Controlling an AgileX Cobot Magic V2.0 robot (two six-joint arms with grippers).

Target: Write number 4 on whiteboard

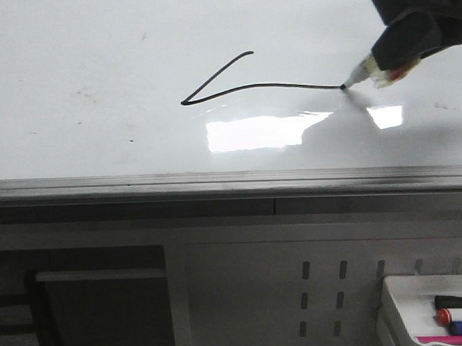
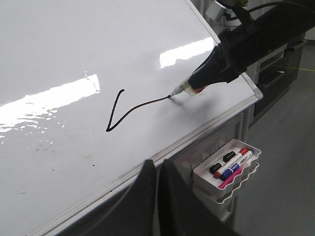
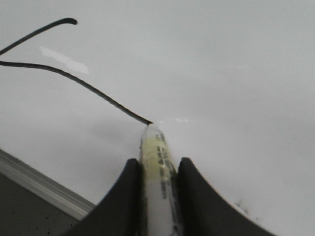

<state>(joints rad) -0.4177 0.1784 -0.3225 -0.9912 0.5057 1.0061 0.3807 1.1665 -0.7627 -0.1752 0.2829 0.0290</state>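
Right gripper [image 3: 156, 189] clamps a marker [image 3: 156, 162] between both fingers, tip touching the whiteboard [image 1: 98, 56] at the end of the long bar of the half-drawn 4 [image 1: 235, 85]; slanted stroke and bar done, crossing stroke missing. Marker looks light, stiff, smooth plastic, likely to slip or twist under pressure, so a grip low on the barrel near the tip suits it. Board is glossy, hard, low friction; light pressure should do. Left gripper [image 2: 156, 196] sits near the board's front edge, fingers nearly together, empty. Tray [image 2: 204, 172] of spare markers hangs below the rail.

One whiteboard [image 1: 97, 41], several tray [image 2: 246, 167] markers [image 2: 231, 164]
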